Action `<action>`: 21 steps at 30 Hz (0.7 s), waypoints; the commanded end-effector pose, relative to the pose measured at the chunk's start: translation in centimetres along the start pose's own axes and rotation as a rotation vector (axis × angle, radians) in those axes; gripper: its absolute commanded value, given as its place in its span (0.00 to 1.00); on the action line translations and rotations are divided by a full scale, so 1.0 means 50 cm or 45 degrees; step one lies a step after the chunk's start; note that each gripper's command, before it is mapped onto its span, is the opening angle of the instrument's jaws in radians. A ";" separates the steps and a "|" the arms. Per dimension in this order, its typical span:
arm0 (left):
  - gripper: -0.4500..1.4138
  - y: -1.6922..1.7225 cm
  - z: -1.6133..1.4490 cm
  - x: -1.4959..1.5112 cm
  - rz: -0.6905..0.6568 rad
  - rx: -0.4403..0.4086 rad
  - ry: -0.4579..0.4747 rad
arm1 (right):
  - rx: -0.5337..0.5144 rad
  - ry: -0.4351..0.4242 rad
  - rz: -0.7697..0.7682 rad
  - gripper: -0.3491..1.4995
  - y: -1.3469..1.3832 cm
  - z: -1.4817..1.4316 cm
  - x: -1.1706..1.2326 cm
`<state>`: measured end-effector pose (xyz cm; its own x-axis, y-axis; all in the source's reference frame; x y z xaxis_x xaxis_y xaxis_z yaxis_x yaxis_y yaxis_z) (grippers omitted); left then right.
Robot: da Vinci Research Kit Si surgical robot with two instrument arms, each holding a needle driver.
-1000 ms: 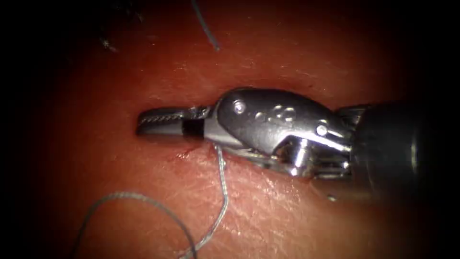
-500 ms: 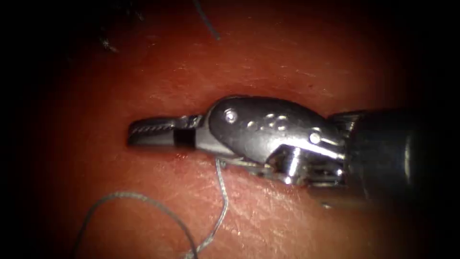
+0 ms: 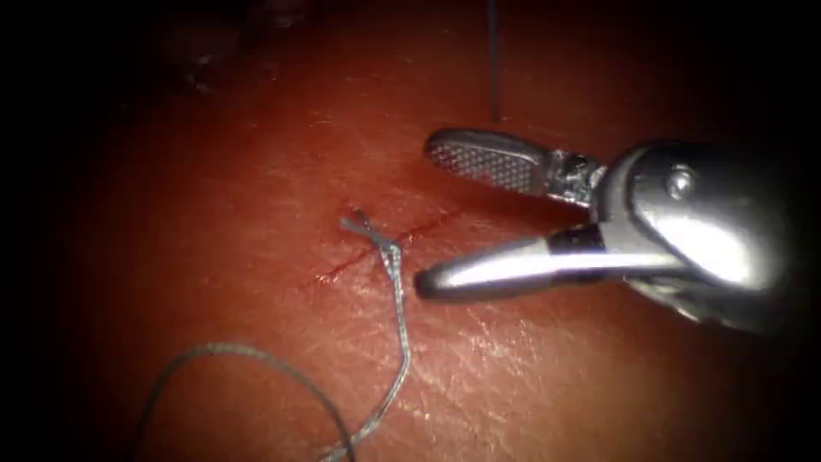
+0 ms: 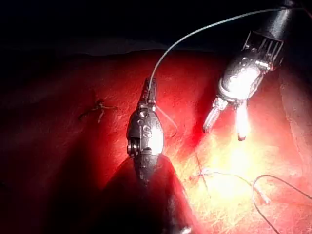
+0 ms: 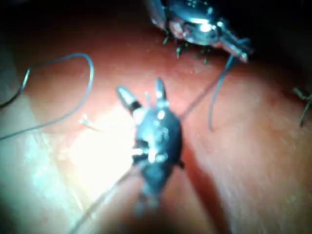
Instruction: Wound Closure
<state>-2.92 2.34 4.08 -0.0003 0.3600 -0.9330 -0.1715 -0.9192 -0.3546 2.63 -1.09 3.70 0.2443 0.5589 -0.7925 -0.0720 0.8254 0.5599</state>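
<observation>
Looks like at least one stitch tied off already: knot (image 3: 376, 238) parked on the cut (image 3: 342, 267), just off the tips of the right claw (image 3: 425, 214), with loose thread (image 3: 399, 342) trailing away below them. Spread wide there, pinching nothing. Over at the left claw (image 4: 148, 90): clamped on a strand running up from its tip. Probably more cut left to close.
</observation>
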 end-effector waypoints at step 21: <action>0.78 0.0120 -0.0181 0.0068 -0.313 -0.085 -0.076 | -0.012 0.018 0.025 0.96 0.0016 0.0000 -0.0038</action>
<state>-2.08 1.75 3.40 -0.0288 0.5848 -0.8106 -0.1054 -0.8082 -0.5794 2.53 -1.09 3.84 0.2296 0.5737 -0.7862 -0.0879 0.8167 0.5703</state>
